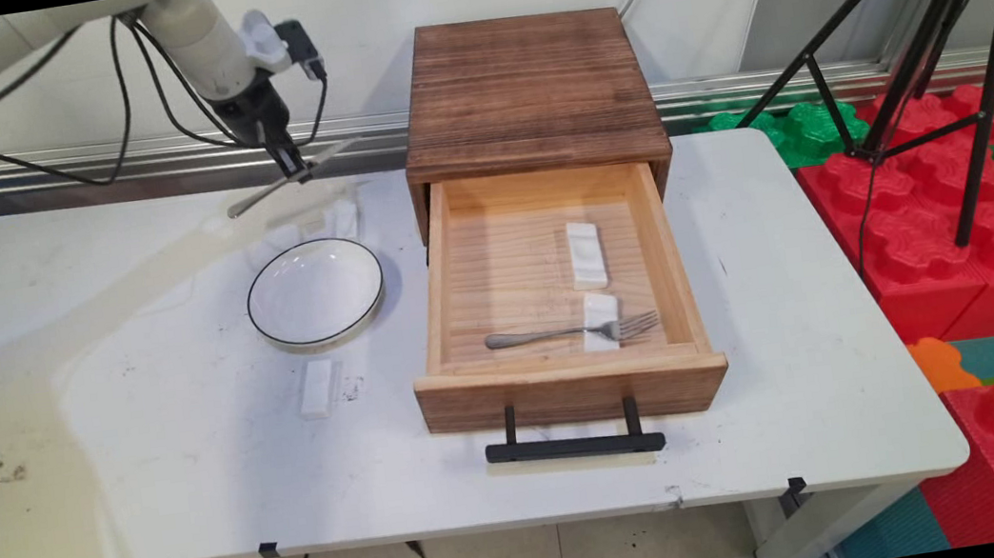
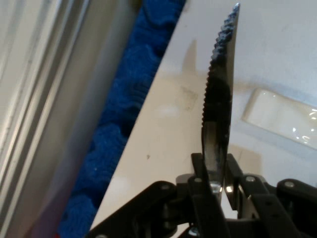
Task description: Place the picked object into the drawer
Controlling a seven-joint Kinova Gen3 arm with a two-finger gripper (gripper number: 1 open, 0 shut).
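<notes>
One table: a white, smooth-topped table (image 1: 146,460) with scuffed, speckled patches carries everything; its far edge runs below a metal rail on the wall.
Box: a dark brown, grainy wooden box (image 1: 528,92) with a flat top stands at the table's far middle.
Drawer: a pale wooden drawer (image 1: 569,389) with a ribbed floor is pulled out of the box toward the near side; a black bar handle (image 1: 575,446) sits on its front.
Plate: a round white ceramic plate (image 1: 315,293) with a thin dark rim lies left of the drawer, glossy and shallow.
Knife: a silver metal table knife (image 1: 292,179) with a serrated edge (image 2: 218,89) is held above the table's far left part, beyond the plate, lying nearly level in the main view.
Gripper: the black two-finger gripper (image 1: 290,167) hangs from the white arm and is pinched on the knife, its fingers pressed against the blade's flat sides near mid-length (image 2: 216,183).
Fork: a silver metal fork (image 1: 571,333) lies in the drawer's near part, tines to the right, resting across a small white block.
Rests: four small white oblong ceramic rests; one under the fork's neck (image 1: 600,320), one farther back in the drawer (image 1: 586,254), one on the table just near the plate (image 1: 316,388), one beyond the plate below the knife (image 1: 345,217), seen glossy in the hand view (image 2: 282,121).
</notes>
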